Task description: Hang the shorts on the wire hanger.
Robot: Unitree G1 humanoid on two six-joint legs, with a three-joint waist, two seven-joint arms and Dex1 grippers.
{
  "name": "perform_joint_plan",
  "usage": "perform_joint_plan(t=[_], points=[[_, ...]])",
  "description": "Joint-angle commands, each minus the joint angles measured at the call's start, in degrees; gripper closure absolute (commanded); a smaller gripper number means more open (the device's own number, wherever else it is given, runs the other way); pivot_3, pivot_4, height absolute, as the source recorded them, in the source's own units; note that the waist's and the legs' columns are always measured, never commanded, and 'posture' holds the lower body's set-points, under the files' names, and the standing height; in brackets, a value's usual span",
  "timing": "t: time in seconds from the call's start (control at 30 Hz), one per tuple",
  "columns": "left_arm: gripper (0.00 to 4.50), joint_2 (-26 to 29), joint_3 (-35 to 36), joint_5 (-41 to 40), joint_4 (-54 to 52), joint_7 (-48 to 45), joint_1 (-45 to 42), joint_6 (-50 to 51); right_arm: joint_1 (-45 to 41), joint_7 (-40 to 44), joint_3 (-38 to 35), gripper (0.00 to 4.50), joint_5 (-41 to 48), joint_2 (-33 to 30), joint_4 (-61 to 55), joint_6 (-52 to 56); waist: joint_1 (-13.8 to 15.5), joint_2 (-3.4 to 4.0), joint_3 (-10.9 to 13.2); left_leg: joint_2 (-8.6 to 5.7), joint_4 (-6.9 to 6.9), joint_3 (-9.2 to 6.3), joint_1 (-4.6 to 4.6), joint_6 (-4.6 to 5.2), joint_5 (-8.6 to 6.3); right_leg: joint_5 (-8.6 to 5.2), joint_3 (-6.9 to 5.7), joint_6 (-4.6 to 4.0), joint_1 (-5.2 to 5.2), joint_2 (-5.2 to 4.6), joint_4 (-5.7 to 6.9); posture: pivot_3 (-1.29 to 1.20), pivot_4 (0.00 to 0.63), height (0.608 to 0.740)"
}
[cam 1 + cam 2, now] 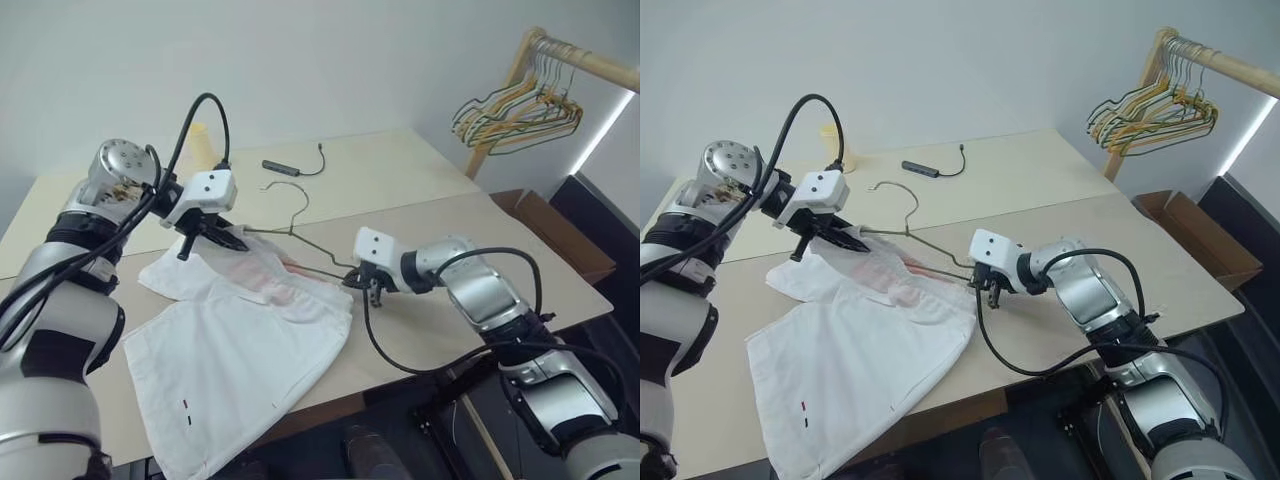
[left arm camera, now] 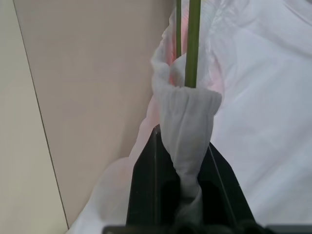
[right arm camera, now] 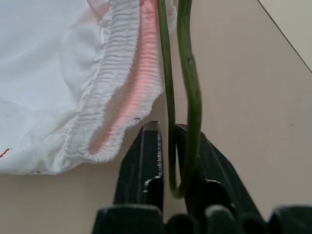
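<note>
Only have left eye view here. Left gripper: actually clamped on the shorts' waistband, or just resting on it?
Observer: Clamped. In the left wrist view, the left gripper is shut on a bunched fold of the shorts at the waistband.
Operator: Hanger inside the waist at that end?
Observer: The wire hanger runs into that fabric fold just ahead of the fingers.
Operator: Right end?
Observer: In the right wrist view, the hanger's bent corner sits between the fingers of the right gripper, jaws slightly apart. The waistband lies beside that corner, not over it.
</note>
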Motion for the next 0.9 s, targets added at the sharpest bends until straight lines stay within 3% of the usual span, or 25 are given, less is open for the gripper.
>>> perform_joint_plan(t=[0.03, 0.2, 0.37, 0.47, 0.7, 0.9], points=[[4.5, 1.2, 3.3, 1.1, 1.2, -0.2, -0.4, -1.3, 0.8, -0.5, -5.9, 2.44, 1.9, -2.6, -1.6, -0.3, 0.0, 0.0, 0.0, 0.0, 0.0, 0.0, 0.0, 0.0, 0.0, 0.0, 0.0, 0.0, 0.0, 0.0, 0.0, -0.24, 0.0, 0.74], [4.5, 1.0, 5.0, 2.4, 1.8, -0.2, -1.0, -0.2, 5.0, -3.3, -16.2, 0.76, 7.3, -5.1, -6.5, 8.1, 0.2, -0.01, 0.0, 0.0, 0.0, -0.02, -0.01, 0.0, 0.0, 0.0, -0.03, 0.0, 0.04, 0.0, -0.04, -0.25, 0.0, 0.74], [4.5, 0.5, 7.3, 3.8, 3.1, -0.2, -1.1, -0.6, 10.5, -2.2, -24.5, 0.76, 19.0, -5.7, -16.6, 22.3, 0.0, -0.01, 0.0, 0.01, 0.01, -0.01, 0.01, 0.0, 0.0, -0.01, -0.01, 0.01, 0.03, 0.01, -0.07, -0.27, 0.0, 0.74], [4.5, 0.2, 8.3, 4.5, 3.6, -0.2, -1.3, -0.7, 13.1, -4.3, -25.7, 0.76, 26.2, -2.0, -23.0, 30.9, -0.6, -0.02, 0.0, 0.02, 0.01, 0.01, 0.05, 0.0, 0.0, -0.01, 0.02, 0.01, 0.05, 0.02, -0.11, -0.28, 0.0, 0.74], [4.5, -0.2, 9.8, 5.7, 3.8, -0.2, -1.5, -0.7, 13.0, -16.2, -19.6, 0.76, 26.2, 8.9, -20.8, 39.0, -1.5, -0.02, 0.0, 0.02, 0.13, 0.04, 0.1, 0.01, 0.0, -0.01, 0.11, 0.02, 0.06, 0.01, -0.03, -0.27, 0.0, 0.74], [4.5, 0.0, 10.4, 5.8, 3.0, -0.2, -1.0, -0.4, 14.1, -20.7, -17.8, 0.76, 26.1, 13.0, -16.0, 38.2, -1.3, -0.03, 0.0, 0.01, 0.13, 0.0, 0.02, 0.01, 0.0, -0.01, 0.06, 0.02, 0.03, -0.01, 0.04, -0.26, 0.0, 0.74]])
